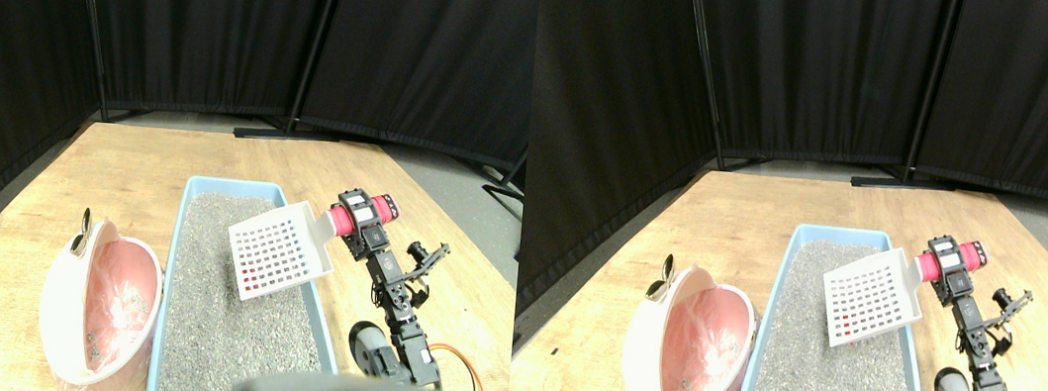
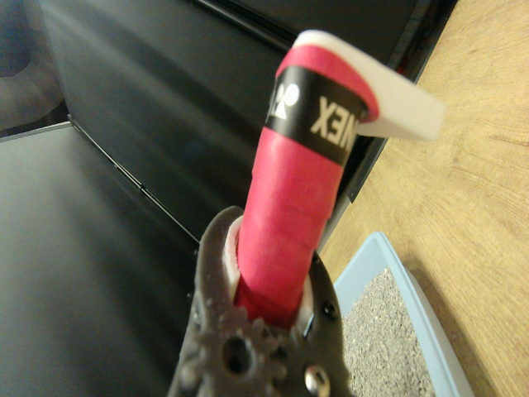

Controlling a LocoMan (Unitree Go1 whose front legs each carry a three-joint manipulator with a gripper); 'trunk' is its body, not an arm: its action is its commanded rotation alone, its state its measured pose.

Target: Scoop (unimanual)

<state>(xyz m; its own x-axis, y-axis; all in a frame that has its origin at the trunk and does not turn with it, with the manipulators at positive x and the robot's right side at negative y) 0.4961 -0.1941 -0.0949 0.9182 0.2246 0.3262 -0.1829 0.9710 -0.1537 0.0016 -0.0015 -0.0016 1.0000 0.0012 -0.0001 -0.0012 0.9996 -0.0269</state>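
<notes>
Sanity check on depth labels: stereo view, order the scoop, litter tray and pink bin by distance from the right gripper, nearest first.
From the right gripper:
1. Scoop, its red handle in the jaws, its basket over the litter.
2. Litter tray, under the scoop.
3. Pink bin, beyond the tray's far side.
</notes>
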